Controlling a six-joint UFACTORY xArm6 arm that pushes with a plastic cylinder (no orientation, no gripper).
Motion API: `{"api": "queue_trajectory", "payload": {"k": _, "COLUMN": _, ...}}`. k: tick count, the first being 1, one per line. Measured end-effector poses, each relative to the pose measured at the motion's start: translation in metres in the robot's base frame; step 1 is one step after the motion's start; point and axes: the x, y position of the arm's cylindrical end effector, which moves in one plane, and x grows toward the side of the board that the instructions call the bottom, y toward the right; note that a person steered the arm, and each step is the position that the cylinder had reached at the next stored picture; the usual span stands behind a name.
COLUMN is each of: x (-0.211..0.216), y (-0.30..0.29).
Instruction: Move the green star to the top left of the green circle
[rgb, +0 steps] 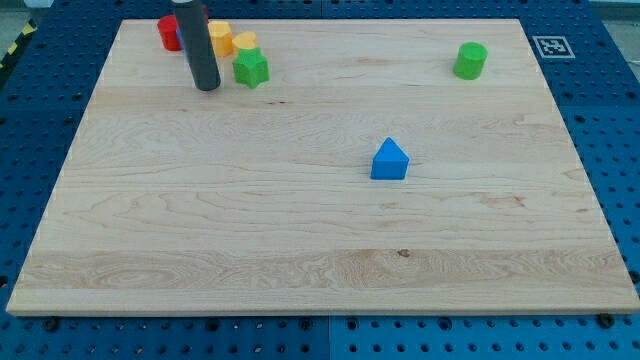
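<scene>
Pincerless, my tip (207, 87) sits just left of the green star (251, 68), seemingly not touching.

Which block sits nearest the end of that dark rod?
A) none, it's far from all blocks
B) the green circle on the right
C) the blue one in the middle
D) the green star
D: my tip rests just to the view's left of the green star, while the green circle and the blue block lie far off.
</scene>
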Motion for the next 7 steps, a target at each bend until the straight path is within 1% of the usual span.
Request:
{"api": "queue_trajectory", "payload": {"k": 1, "x": -0.001, "y": 0.011}}
{"api": "queue_trajectory", "payload": {"k": 2, "x": -0.016, "y": 0.014}}
{"api": "queue_trajectory", "payload": {"k": 3, "x": -0.020, "y": 0.027}}
{"api": "queue_trajectory", "payload": {"k": 5, "x": -0.016, "y": 0.104}}
{"api": "queue_trajectory", "payload": {"k": 7, "x": -0.035, "y": 0.145}}
